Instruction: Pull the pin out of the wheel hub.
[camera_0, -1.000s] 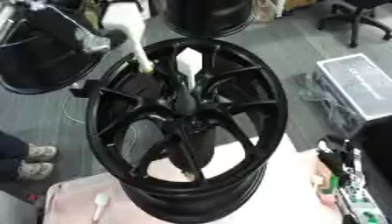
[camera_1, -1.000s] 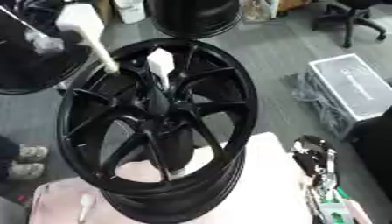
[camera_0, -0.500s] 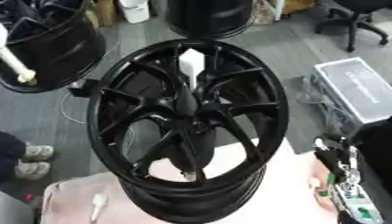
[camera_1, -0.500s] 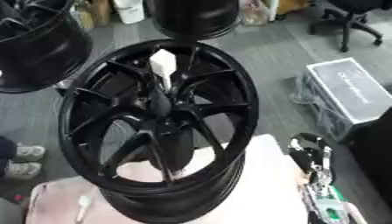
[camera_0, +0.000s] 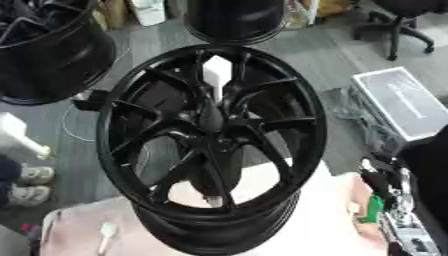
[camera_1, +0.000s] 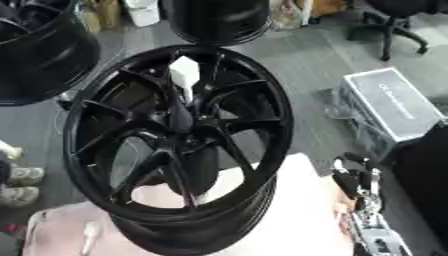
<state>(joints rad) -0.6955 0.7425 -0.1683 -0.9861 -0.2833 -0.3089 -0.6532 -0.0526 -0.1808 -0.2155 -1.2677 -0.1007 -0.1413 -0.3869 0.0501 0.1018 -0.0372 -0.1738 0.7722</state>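
The wheel hub (camera_0: 210, 120) of the black wheel (camera_0: 302, 100) shows a white pin standing in it. My right hand (camera_1: 350, 182) idles low, fingers relaxed, holding nothing.

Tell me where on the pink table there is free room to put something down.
The pink table is bare right of the wheel, up to the right hand. Left of the wheel it is narrower, with a small white thing lying there. The wheel fills the middle.

Pale pinkish cloth-covered tabletop (camera_0: 306, 220), bearing a large glossy black multi-spoke alloy wheel hub (camera_0: 210, 145) left of the right hand (camera_0: 385, 175); small white utensil-shaped object (camera_0: 107, 234) farther left, near the front edge.
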